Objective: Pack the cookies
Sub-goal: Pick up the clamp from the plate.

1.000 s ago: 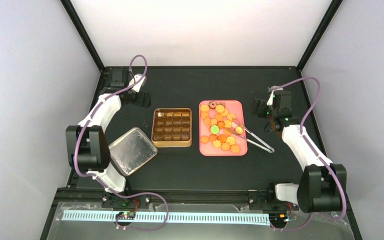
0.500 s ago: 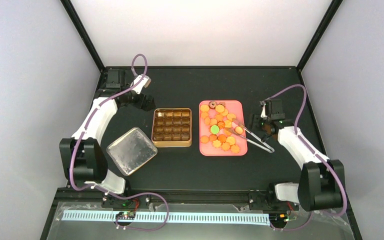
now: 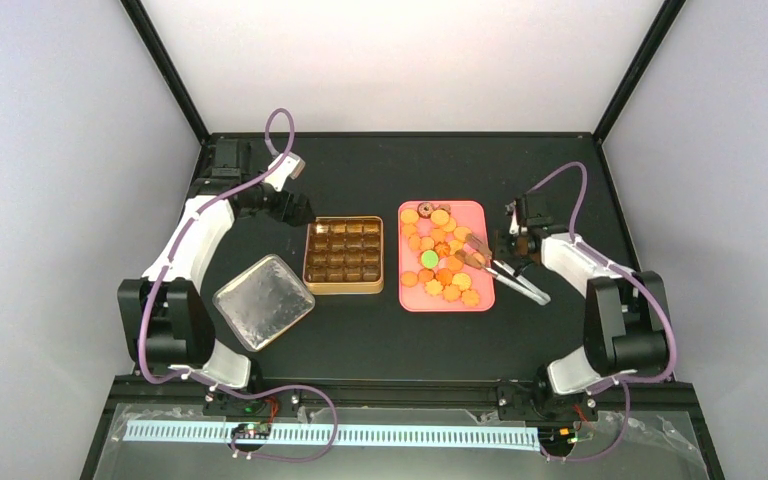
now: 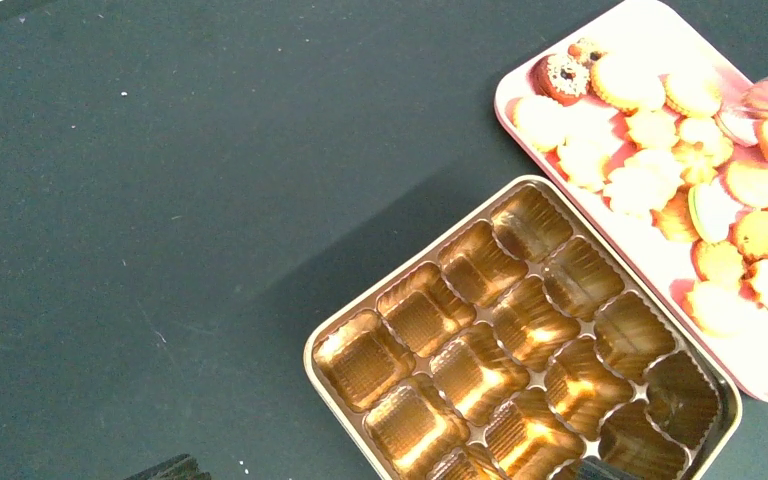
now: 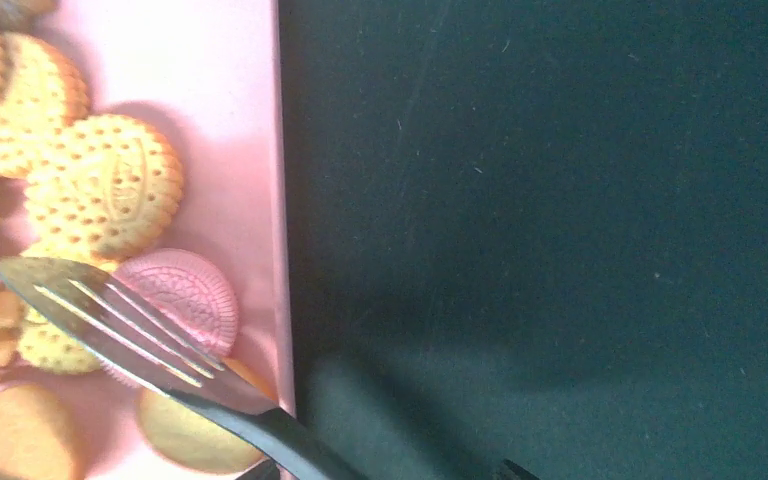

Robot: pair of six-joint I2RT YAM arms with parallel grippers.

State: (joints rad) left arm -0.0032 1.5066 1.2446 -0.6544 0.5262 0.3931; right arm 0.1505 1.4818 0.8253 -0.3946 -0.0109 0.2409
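Observation:
The cookies (image 3: pixel 438 256) lie heaped on a pink tray (image 3: pixel 474 211); most are golden, one is green and one pink (image 5: pixel 182 296). Metal tongs (image 3: pixel 508 274) rest with their tips on the tray and their handles on the mat. My right gripper (image 3: pixel 518 242) hangs low over the upper tong arm (image 5: pixel 130 325), which runs down between the fingertips close to the left one; the jaws still stand apart (image 5: pixel 387 469). My left gripper (image 3: pixel 295 206) is open (image 4: pixel 385 470) above the far left corner of the brown compartmented tin (image 4: pixel 312 356), nothing between its fingers. Cookies (image 4: pixel 650 185) show at its upper right.
The tin (image 3: pixel 344 291) sits left of the tray, its compartments holding nothing. Its silver lid (image 3: pixel 263 300) lies on the black mat at the near left. The tray rim (image 5: pixel 278 150) borders bare mat on the right.
My right gripper has swung in and down from the far right onto the tongs, its jaws narrowing. The left gripper has shifted slightly right toward the tin.

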